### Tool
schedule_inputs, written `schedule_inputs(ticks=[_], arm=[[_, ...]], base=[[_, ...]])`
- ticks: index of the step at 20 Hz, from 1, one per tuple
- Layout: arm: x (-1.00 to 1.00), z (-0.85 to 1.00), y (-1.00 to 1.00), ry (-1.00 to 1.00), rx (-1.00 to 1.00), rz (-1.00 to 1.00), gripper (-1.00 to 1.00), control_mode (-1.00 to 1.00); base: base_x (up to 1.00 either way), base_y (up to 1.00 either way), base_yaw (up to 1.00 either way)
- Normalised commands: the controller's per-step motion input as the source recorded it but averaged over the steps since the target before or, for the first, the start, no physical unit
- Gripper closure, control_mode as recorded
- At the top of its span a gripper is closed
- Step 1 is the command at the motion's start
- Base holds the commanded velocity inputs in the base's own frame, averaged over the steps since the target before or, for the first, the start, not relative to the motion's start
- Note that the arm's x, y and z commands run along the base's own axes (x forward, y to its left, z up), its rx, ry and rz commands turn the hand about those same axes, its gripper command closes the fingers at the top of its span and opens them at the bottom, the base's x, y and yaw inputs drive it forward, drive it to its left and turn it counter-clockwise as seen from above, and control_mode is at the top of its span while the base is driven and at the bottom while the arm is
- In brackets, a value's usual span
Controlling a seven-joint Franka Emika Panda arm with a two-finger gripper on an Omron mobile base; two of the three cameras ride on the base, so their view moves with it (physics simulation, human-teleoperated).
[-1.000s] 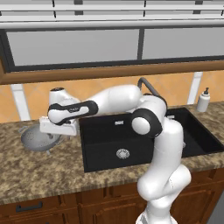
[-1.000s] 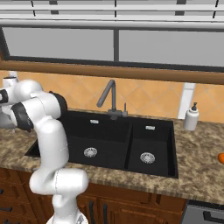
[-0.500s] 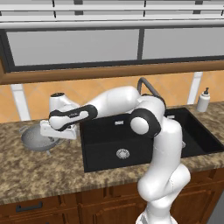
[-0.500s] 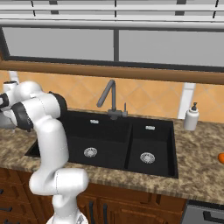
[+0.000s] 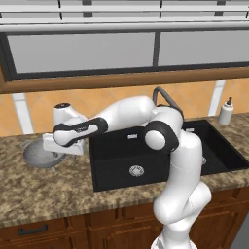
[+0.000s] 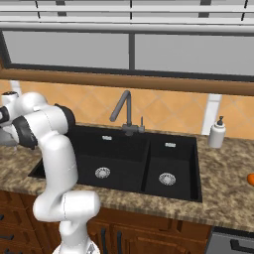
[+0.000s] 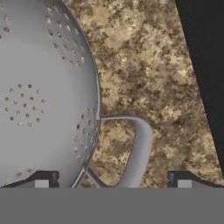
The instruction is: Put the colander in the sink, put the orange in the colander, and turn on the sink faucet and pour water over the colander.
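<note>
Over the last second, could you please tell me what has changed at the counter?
The gripper has come lower and closer over the colander, its open jaws now straddling the colander's handle. Nothing has been gripped yet. The colander, sink and orange have stayed put.

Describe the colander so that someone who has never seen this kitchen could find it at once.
Start at the black double-basin sink set in the speckled brown granite counter. On the counter just past the sink's left edge, under the arm's end effector, sits the colander. It is a round grey metal bowl dotted with small holes and has a looped side handle, unlike the white soap bottle at the far right.
</note>
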Motion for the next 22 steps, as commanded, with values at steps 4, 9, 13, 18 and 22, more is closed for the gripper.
schedule_inputs(ticks=[4, 9, 13, 18, 22], arm=[[0.01, 0.0, 0.1, -0.05, 0.0, 0.0, -1.0, -1.0], [0.14, -0.03, 0.08, -0.03, 0.0, 0.0, -1.0, -1.0], [0.21, -0.05, 0.0, -0.01, 0.0, 0.0, -1.0, -1.0], [0.13, -0.15, 0.0, 0.0, 0.01, 0.0, -1.0, -1.0], [0.07, -0.28, 0.0, 0.0, 0.0, 0.0, -1.0, -1.0]], base=[[0.0, 0.0, 0.0], [0.0, 0.0, 0.0], [0.0, 0.0, 0.0], [0.0, 0.0, 0.0], [0.0, 0.0, 0.0]])
